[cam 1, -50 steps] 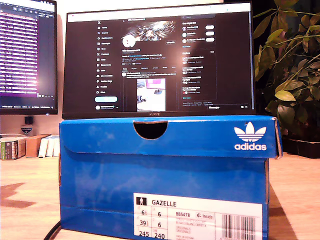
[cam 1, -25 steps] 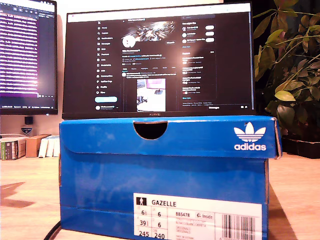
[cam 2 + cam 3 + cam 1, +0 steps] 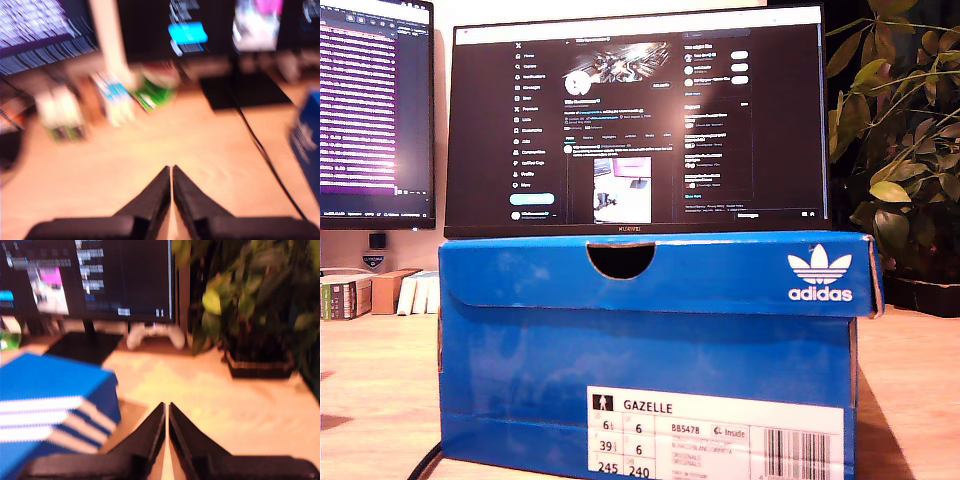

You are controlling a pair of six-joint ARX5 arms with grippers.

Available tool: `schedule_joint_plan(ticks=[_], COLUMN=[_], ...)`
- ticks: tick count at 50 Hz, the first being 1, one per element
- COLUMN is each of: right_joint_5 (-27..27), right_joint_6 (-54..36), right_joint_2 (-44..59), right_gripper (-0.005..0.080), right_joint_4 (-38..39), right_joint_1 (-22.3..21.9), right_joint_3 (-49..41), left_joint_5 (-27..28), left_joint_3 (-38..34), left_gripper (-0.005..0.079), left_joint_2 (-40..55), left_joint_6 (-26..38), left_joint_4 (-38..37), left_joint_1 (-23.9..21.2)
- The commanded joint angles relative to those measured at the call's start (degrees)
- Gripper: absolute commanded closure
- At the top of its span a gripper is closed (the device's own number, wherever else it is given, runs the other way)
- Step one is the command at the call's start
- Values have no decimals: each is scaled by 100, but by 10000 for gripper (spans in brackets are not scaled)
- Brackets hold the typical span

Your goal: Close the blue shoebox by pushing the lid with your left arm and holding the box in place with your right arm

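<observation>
1. Both claws read as closed: my first gripper (image 3: pixel 171 170) has its two dark fingers pressed tip to tip with only a hairline seam between them, and nothing is held.
2. My second gripper (image 3: pixel 166 406) looks the same, jaws narrowed to a thin slit, empty, poised above the bare wooden desk (image 3: pixel 240 405).
3. Neither arm shows in the exterior view, so I cannot place them there.
4. From the exterior view, the blue shoebox (image 3: pixel 650 340) fills the lower centre of the frame, resting on the desk with its lid (image 3: pixel 655 270) down flat over the body; the white size label (image 3: pixel 715 432) sits at the lower edge, the white trefoil logo (image 3: pixel 820 275) at the lid's right end.
5. Through the second wrist view, the box is near the gripper, a striped side facing the camera; the fingers are apart from it.
6. Through the first wrist view, only a blue corner of the box (image 3: pixel 307 137) shows, well apart from the fingertips; the picture is blurred.
7. Behind the box in the exterior view stands a dark monitor (image 3: pixel 640 120), a second screen (image 3: pixel 375 110) at upper left, and a leafy plant (image 3: pixel 900 150) at the right edge.
8. A white game controller (image 3: pixel 155 335) lies by the monitor's foot, beside the plant pot (image 3: pixel 260 362).
</observation>
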Motion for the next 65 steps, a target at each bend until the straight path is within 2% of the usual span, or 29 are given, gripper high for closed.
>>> schedule_joint_plan(ticks=[1,17,30,36,51,65], right_joint_5=[7,48,153,155,153,140], right_joint_6=[39,149,332,326,234,125], right_joint_2=[-151,-654,-675,-675,-743,-743], right_gripper=[763,763,763,763,763,763], right_joint_4=[70,28,83,118,295,201], right_joint_1=[-7,-7,-4,-4,-4,-4], right_joint_3=[-170,-664,-881,-944,-1165,-1228], left_joint_5=[-81,-170,-549,-590,-1182,-1427], left_joint_3=[-319,-909,-1178,-1272,-1764,-2092], left_gripper=[761,761,761,761,761,761], left_joint_2=[-87,-772,-1025,-1045,-1104,-1598], left_joint_6=[26,26,11,-20,-179,-175], left_joint_4=[107,350,389,415,649,656], left_joint_1=[24,-2,-87,-212,-573,-839])
